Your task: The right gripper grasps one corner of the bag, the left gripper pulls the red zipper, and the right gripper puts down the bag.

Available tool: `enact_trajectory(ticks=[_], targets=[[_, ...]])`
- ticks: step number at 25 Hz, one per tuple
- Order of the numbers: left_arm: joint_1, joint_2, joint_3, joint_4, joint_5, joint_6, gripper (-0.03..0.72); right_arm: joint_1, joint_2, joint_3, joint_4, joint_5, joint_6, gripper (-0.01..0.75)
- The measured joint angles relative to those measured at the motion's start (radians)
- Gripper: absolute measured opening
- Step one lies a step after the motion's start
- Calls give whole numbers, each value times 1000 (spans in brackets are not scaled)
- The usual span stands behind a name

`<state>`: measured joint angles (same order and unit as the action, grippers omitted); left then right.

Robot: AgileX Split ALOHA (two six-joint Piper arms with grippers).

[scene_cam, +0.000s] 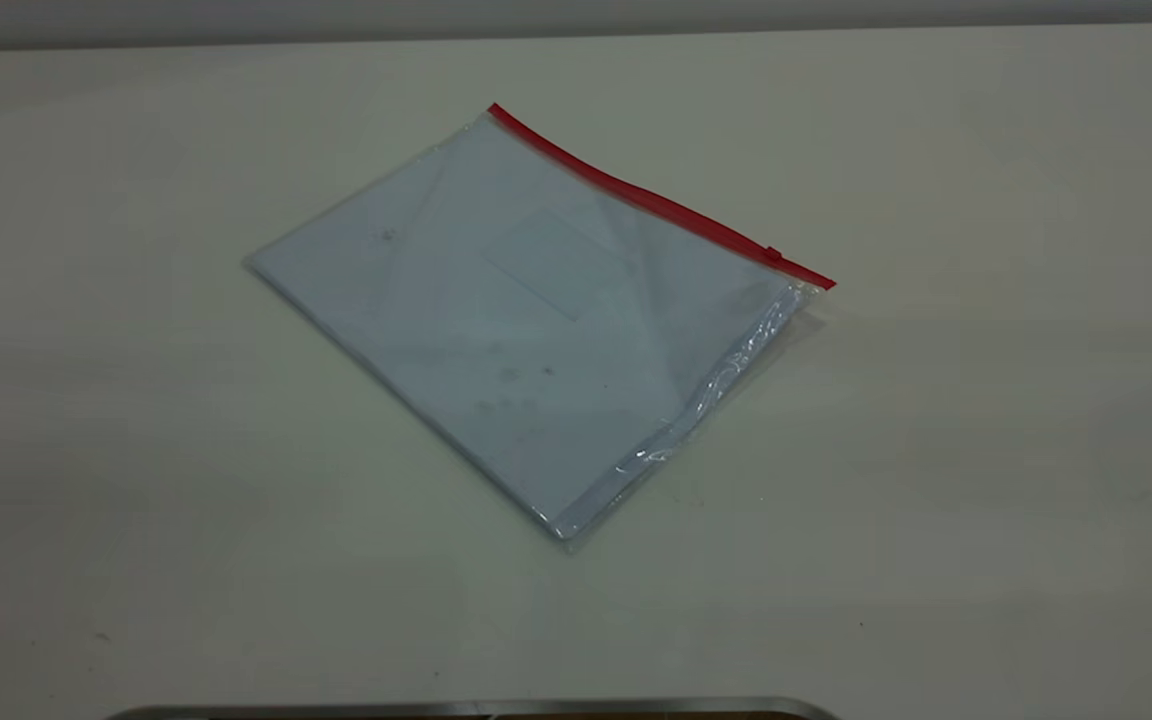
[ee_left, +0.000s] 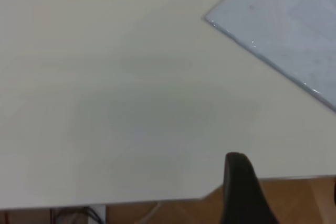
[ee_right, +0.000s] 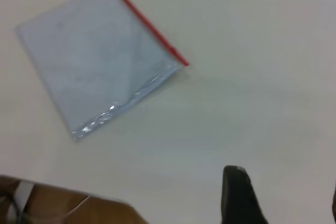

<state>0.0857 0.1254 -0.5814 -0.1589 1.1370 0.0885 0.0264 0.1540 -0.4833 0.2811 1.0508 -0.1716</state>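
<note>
One bag [scene_cam: 536,330] lies flat near the middle of the table [scene_cam: 986,500], with neither gripper touching it.

The bag is a single clear pouch with pale blue-white sheets inside, turned at an angle to the table edges. One red zipper [scene_cam: 651,195] runs along its far long edge, with one small slider tab [scene_cam: 774,254] close to the right-hand end. The corner of the bag [scene_cam: 804,288] there meets a shiny, crinkled clear margin. One finger of the left gripper [ee_left: 244,192] shows over the near table edge, well apart from the bag. One finger of the right gripper [ee_right: 239,198] shows over the table, also well apart. The left gripper's fingers stand open; I cannot tell how wide the right gripper's fingers stand.
</note>
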Motion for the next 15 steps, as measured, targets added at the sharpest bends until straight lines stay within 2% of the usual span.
enact_trajectory(ticks=[4,7,11,15], targets=[[0,240,-78,-34,-93,14,484,0,238,0,33,-137,-85,481],[0,431,-119,-75,-203,87,502,0,430,0,105,-273,-177,511],[0,660,-136,-177,-355,242,547,0,689,0,326,-462,-375,524],[0,857,-146,-332,-503,408,566,0,956,0,637,-608,-709,524]])
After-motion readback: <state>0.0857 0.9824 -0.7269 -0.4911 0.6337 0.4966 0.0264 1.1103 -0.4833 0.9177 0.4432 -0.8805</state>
